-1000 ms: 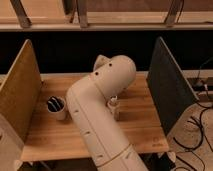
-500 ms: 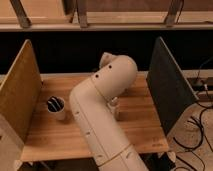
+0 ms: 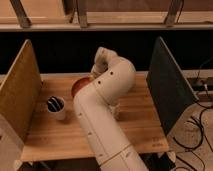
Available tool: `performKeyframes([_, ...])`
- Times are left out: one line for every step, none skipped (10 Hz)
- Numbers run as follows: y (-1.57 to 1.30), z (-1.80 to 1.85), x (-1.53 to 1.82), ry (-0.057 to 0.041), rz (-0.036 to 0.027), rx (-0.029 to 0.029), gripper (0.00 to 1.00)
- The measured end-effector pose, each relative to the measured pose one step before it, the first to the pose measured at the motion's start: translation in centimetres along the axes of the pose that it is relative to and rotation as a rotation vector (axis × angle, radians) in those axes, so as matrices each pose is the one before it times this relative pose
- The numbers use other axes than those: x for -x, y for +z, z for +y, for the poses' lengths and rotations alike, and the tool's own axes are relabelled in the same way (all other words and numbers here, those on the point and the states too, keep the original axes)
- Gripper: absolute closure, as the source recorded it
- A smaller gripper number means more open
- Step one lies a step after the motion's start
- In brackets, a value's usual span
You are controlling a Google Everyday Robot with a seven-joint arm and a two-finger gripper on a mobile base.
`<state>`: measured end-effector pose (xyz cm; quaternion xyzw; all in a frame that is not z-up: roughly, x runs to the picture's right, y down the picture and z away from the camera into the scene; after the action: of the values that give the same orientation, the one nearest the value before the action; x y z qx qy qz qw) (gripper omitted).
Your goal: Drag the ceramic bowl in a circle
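The ceramic bowl (image 3: pixel 79 86) is orange-red and is held by its rim in my gripper over the wooden table (image 3: pixel 142 122) left of centre. Only its left part shows; the rest is hidden behind my white arm (image 3: pixel 100 115). The arm rises from the bottom of the view, bends at the elbow (image 3: pixel 122 75) and folds back to the wrist (image 3: pixel 103 56). My gripper (image 3: pixel 95 70) hangs below the wrist, at the bowl's far right side, mostly hidden by the arm.
A small white cup (image 3: pixel 56 108) with dark contents stands on the table left of the arm. A tan panel (image 3: pixel 20 92) walls the left side and a dark panel (image 3: pixel 167 87) the right. Cables (image 3: pixel 200 127) lie on the floor at right.
The arm has swung: the elbow moved right and the wrist now shows above and behind it. The orange-red bowl, hidden before, now shows left of the arm.
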<state>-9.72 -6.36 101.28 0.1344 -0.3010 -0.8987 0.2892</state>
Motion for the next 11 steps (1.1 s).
performKeyframes([0.887, -1.137, -1.342, -0.03147, 0.01926, -0.02854, 1.0])
performKeyframes([0.655, -0.983, -0.493, -0.01591, 0.00613, -0.02571, 1.0])
performKeyframes([0.641, -1.281, -0.132, -0.01425, 0.00047, -0.0338, 1.0])
performKeyframes([0.228, -1.031, 0.02, -0.00915, -0.00064, -0.02335, 1.0])
performKeyframes([0.123, -1.28, 0.448, -0.00722, -0.01024, -0.02635, 1.0])
performKeyframes([-0.245, -0.707, 1.05, 0.00456, -0.02018, -0.00936, 1.0])
performKeyframes([-0.439, -0.22, 1.239, 0.01498, -0.01667, 0.00349, 1.0])
performKeyframes([-0.613, 0.082, 1.386, 0.02165, -0.01462, 0.01095, 1.0])
performKeyframes([-0.814, 0.41, 1.657, 0.03611, -0.01378, 0.01898, 1.0])
performKeyframes([-0.908, 0.724, 1.511, 0.04022, -0.00758, 0.02446, 1.0])
performKeyframes([-1.064, 1.02, 1.253, 0.04308, 0.00146, 0.02777, 0.98])
